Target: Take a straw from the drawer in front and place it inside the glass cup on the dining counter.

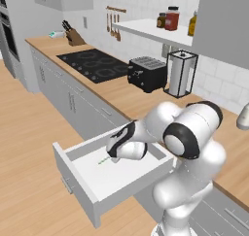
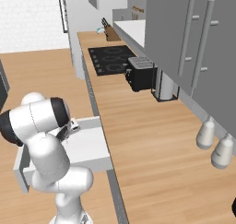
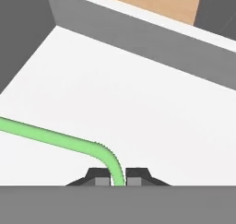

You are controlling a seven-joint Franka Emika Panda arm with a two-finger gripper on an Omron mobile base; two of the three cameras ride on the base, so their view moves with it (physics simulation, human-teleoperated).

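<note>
Jaws pressed together on the thin bright-green straw (image 3: 69, 141): through the hand view I see the two dark fingertips (image 3: 100, 177) closed against its near end, with the green rod rising out of the narrow slot between them. From there it curves over and runs away to the left edge of that picture, low over the white floor of the wide pale-grey drawer (image 3: 138, 98). So the long axis lies almost flat and crosswise to my gripper (image 3: 116, 178), and nearly all of its length hangs out to one side of the pinch.

From the left base view the gripper (image 1: 116, 155) is down inside the open drawer (image 1: 78, 189), which is pulled out below the light wood worktop (image 1: 126, 96), and a short green length of the straw (image 1: 104, 160) pokes out toward the drawer's front. Whether the free end touches the drawer floor I cannot tell.

My judgement is that the coming lift turns on this off-centre hold: the long free side may swing or catch the grey wall (image 3: 138, 34) unless I rise straight up first.
</note>
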